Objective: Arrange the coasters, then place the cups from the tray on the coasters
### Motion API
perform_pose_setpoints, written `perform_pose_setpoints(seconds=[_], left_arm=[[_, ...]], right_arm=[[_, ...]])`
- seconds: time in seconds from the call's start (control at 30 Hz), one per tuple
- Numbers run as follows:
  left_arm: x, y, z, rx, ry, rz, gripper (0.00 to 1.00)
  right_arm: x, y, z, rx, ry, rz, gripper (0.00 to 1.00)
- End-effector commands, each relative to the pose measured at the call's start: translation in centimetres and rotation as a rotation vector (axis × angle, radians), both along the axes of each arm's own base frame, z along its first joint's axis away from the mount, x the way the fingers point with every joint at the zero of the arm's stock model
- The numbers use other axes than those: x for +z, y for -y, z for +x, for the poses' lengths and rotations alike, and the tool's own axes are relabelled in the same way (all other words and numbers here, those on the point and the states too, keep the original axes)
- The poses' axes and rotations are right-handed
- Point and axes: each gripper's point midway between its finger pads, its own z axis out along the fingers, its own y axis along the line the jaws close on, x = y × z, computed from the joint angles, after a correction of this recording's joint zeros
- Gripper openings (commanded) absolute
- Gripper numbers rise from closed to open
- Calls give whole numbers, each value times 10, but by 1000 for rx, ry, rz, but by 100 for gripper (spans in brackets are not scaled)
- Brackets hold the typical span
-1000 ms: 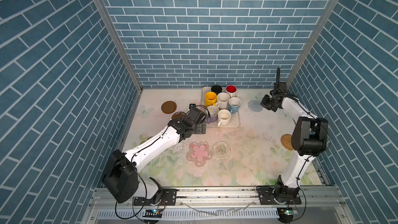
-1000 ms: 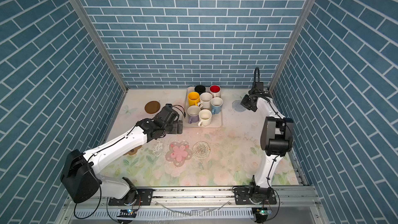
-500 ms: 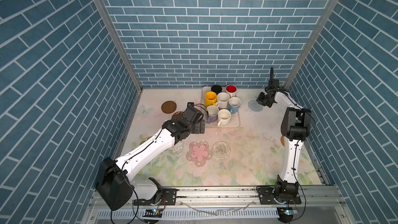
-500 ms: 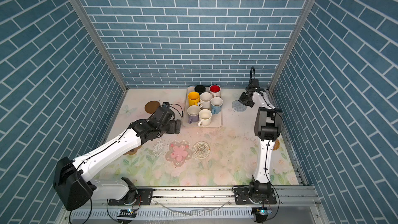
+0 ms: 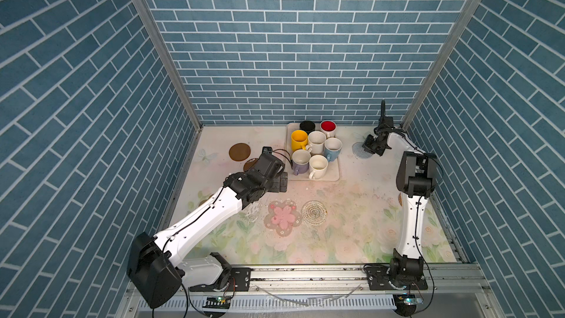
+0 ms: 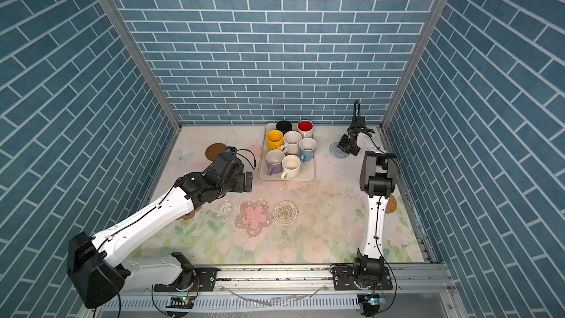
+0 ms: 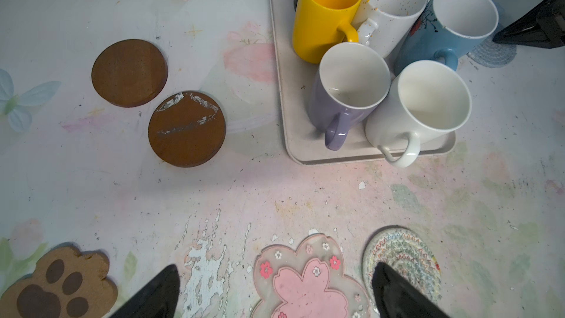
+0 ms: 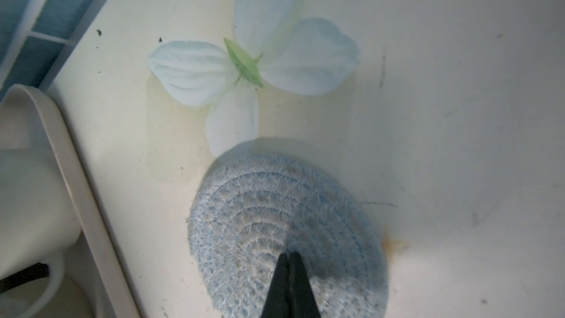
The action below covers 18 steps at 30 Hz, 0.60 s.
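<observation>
The beige tray (image 5: 331, 175) at the back holds several cups, among them a yellow (image 5: 299, 139), a lavender (image 5: 301, 160) and a cream one (image 5: 318, 165). My left gripper (image 5: 279, 180) hangs open and empty beside the tray's near left corner. In the left wrist view its fingertips (image 7: 168, 273) straddle the pink flower coaster (image 7: 308, 282). My right gripper (image 8: 289, 253) is shut, its tips over the middle of the light blue woven coaster (image 8: 260, 209), right of the tray. Whether they touch it I cannot tell.
Two brown discs (image 7: 130, 71) (image 7: 186, 128) lie left of the tray, the paw coaster (image 7: 58, 282) nearer the front. A white woven round (image 5: 314, 213) sits beside the pink flower. A tan round (image 6: 390, 204) peeks from behind the right arm. Walls stand close.
The right arm's elbow has swung inward and its shut gripper has shifted slightly left over the blue coaster. The left arm's rear links moved; its gripper stays by the tray's corner.
</observation>
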Motion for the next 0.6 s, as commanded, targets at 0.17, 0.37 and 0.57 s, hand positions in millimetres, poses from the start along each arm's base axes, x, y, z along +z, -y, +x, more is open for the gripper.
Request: perform_pose_setpoints(seconds=[0.17,0.37,0.57], left_arm=[[1,-15,-16,13,0,-13,99],[5,-19,-31,-4,-8,-46,99],[6,-27,-43,-14,-1,-57,99]], right_arm=[[-17,-11,-32,45,-51,-17,0],[-27,-15,-68,53,-75,-13,0],[-30,-19,-108,53,-96,-25,0]])
